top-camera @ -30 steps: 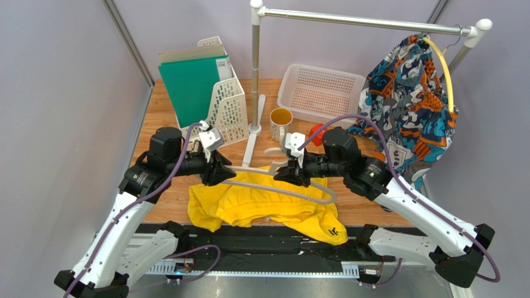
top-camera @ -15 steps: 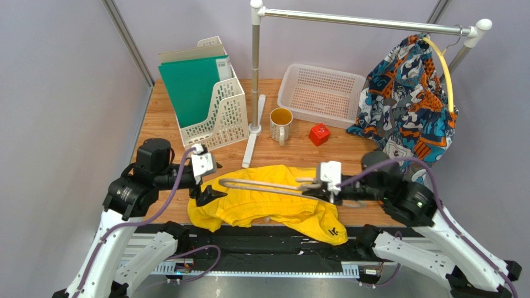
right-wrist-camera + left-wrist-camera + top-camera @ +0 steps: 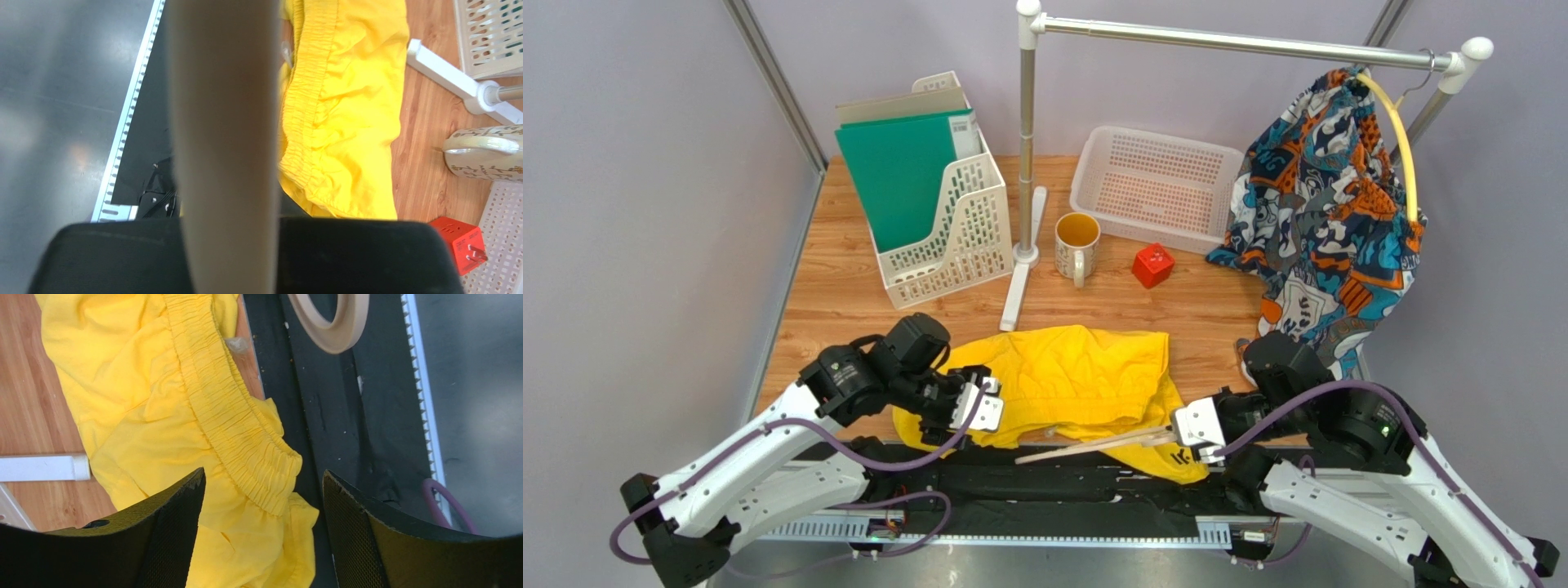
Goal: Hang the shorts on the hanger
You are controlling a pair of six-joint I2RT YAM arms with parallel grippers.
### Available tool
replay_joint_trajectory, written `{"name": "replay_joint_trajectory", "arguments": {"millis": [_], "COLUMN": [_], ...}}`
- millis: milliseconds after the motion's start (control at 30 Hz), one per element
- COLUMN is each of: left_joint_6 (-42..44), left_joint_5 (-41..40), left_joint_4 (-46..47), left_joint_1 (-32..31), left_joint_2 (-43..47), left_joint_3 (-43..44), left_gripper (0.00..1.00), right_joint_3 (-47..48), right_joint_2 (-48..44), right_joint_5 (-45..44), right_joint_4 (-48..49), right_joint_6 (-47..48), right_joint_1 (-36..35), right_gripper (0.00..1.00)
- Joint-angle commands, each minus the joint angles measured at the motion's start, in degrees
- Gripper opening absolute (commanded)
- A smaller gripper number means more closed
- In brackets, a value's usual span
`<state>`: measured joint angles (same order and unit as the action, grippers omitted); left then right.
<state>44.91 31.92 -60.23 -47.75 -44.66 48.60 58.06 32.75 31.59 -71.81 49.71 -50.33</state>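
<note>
Shorts of bright yellow fabric [image 3: 1075, 374] lie spread flat at the near edge of the wooden table [image 3: 842, 306]. Their near side hangs a little over the black strip [image 3: 1014, 484] in front of the arm bases. Your right gripper [image 3: 1195, 431] is clamped on the pale beige, thick-armed hanger [image 3: 1097, 444]. In the right wrist view that hanger [image 3: 221, 122] runs straight out through the fingers, with the shorts [image 3: 344, 110] just beside it.

From above, the hanger's long axis runs left to right along the near side of the garment, tilted slightly, pointing from the right gripper toward the left arm. The gathered elastic waistband follows almost the same line.

Your left gripper [image 3: 971, 404] stands with its jaws spread and nothing between them. In the left wrist view it [image 3: 264, 478] hovers right over the end of the waistband on the shorts [image 3: 153, 404], with the hanger's rounded free end further ahead. The left arm is therefore the nearer one to the waistband. The coming move likely turns on lifting that band so the hanger's free end can slide in along it.
</note>
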Motion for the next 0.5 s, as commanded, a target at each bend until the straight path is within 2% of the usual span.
{"name": "replay_joint_trajectory", "arguments": {"millis": [0, 67, 233, 267, 300, 467], "left_joint_6": [5.27, 6.68, 7.48, 7.65, 7.57, 8.8], "left_joint_5": [-4.41, -5.2, -6.34, -6.87, -7.13, -7.75], "left_joint_4": [4.42, 4.42, 5.56, 5.65, 5.56, 4.68], "left_joint_1": [-2.43, -4.62, -7.36, -7.71, -7.8, -7.98], "left_joint_2": [-1.48, -2.44, -3.85, -4.2, -4.99, -7.36], "left_joint_3": [-2.1, -3.06, -4.39, -4.39, -4.3, -5.0], "left_gripper": [0.7, 0.65, 0.64, 0.57, 0.54, 0.43], "right_joint_3": [-1.55, -1.99, -3.83, -4.36, -4.54, -6.03], "right_joint_2": [-0.76, -0.06, 1.44, 1.61, 1.79, 1.96], "right_joint_5": [-0.48, -1.35, -2.94, -3.03, -3.2, -5.4], "right_joint_4": [-0.53, 1.05, 5.26, 5.63, 5.89, 8.87], "right_joint_6": [3.73, 1.8, -1.37, -1.46, -1.46, -2.42], "right_joint_1": [-0.3, -0.3, -0.56, -0.74, -0.83, -1.7], "right_gripper": [0.0, 0.0, 0.0, 0.0, 0.0, 0.0]}}
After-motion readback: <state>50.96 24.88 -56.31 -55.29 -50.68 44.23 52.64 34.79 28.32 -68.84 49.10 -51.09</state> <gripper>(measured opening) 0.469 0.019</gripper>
